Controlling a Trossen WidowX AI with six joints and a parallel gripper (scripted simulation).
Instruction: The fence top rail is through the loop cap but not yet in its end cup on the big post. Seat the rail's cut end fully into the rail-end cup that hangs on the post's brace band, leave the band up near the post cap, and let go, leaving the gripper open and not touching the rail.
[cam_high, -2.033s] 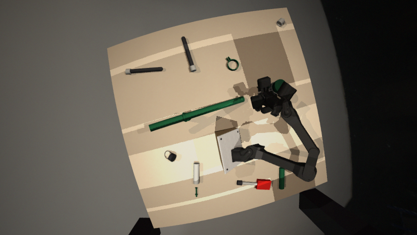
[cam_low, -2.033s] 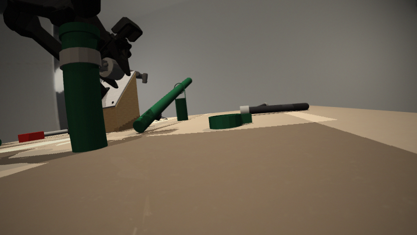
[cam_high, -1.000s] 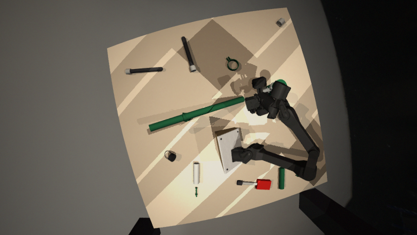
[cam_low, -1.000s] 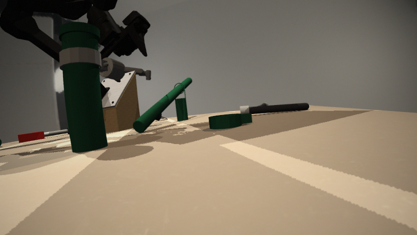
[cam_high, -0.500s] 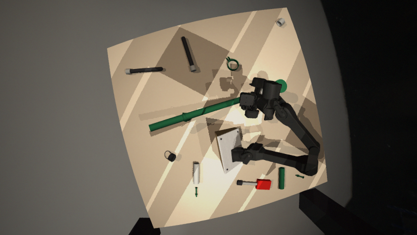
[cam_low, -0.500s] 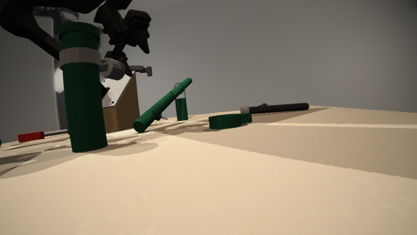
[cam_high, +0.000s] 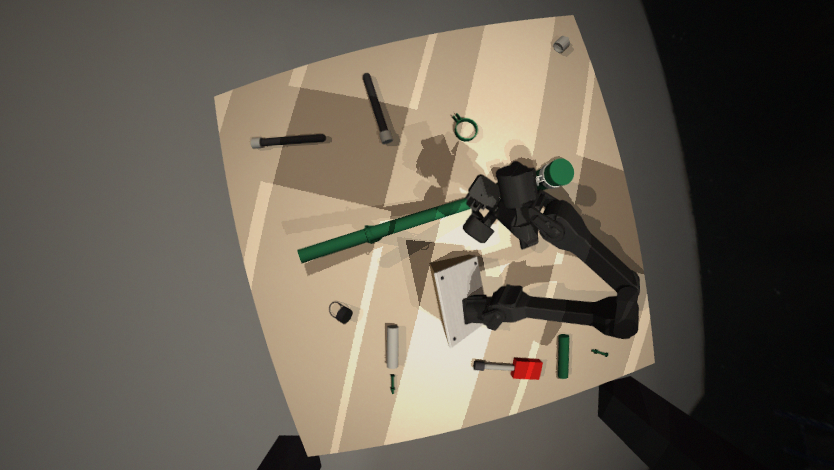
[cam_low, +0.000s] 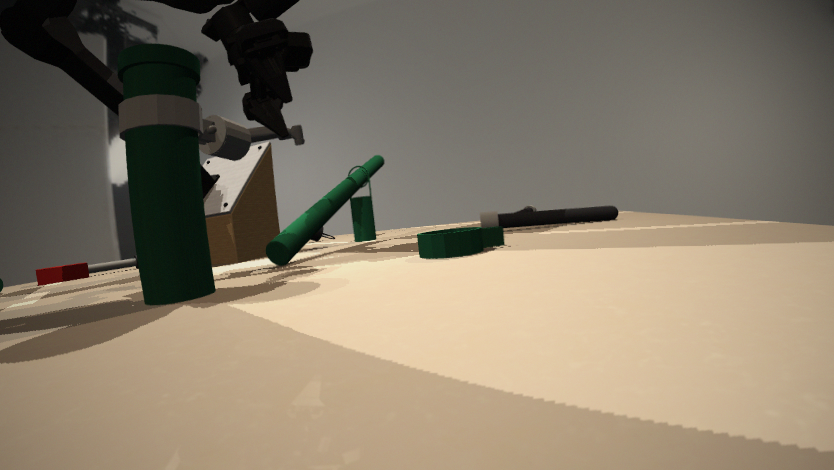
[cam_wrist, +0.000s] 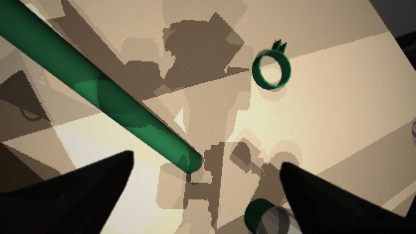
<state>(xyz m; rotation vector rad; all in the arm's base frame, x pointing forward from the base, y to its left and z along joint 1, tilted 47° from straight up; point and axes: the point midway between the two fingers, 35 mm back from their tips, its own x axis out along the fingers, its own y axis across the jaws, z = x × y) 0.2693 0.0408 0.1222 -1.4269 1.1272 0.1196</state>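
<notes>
Above the cut end of the top rail (cam_high: 373, 231), the gripper (cam_high: 479, 208) is held with its fingers spread wide and nothing between them, presumably to straddle the rail for a grasp. The rail is carried through the loop cap (cam_low: 361, 175); its cut end lies low on the table, short of the rail-end cup (cam_low: 224, 137). The cup is hung from the grey brace band (cam_low: 158, 115), set just under the post cap (cam_low: 158, 60) of the big post (cam_low: 169, 221). In the top view the cup is largely hidden by the arm; the cup's mouth cannot be made out.
</notes>
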